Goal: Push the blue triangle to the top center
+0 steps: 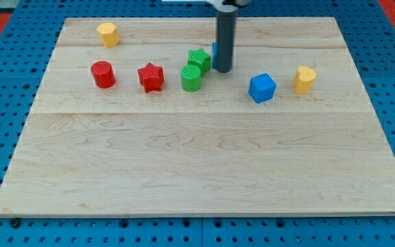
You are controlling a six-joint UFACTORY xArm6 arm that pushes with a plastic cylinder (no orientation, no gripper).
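Note:
The dark rod comes down from the view's top, and my tip point(223, 69) rests on the board just right of the green blocks. A small sliver of a blue block point(214, 49) shows at the rod's left edge; the rod hides most of it, so its shape cannot be made out. It sits directly behind my tip, toward the view's top.
A green star point(199, 60) and a green cylinder point(191, 78) lie left of my tip. A red star point(151, 77), a red cylinder point(103, 74) and a yellow hexagon point(108, 33) lie further left. A blue cube point(262, 88) and a yellow heart point(304, 79) lie to the right.

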